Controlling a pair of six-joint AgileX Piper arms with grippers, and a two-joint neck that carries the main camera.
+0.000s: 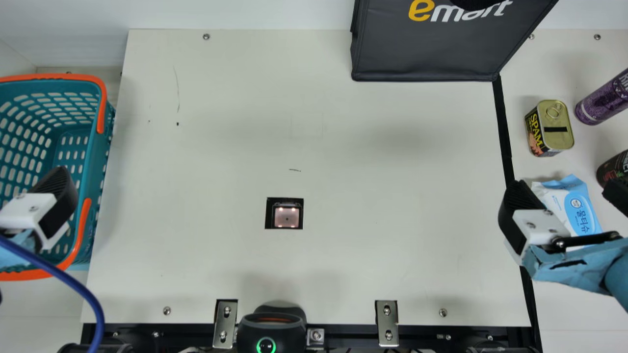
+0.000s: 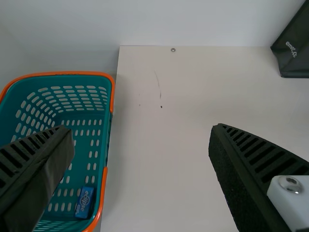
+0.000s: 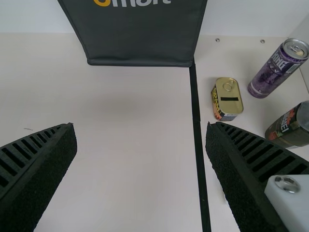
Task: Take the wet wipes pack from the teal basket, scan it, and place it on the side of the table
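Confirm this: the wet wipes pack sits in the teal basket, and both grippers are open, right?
Wrong place: the main view shows the wet wipes pack on the right side of the table. The left gripper and right gripper are open, as you say.

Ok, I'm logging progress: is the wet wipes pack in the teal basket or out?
Out: the wet wipes pack lies beyond the black strip at the main view's right, while the teal basket stands at its left.

Blue-and-white wet wipes pack [image 1: 581, 208] lying label-up on the right side of the worktop [image 1: 343, 264]; upright teal basket [image 1: 98, 152], orange-rimmed, at left.
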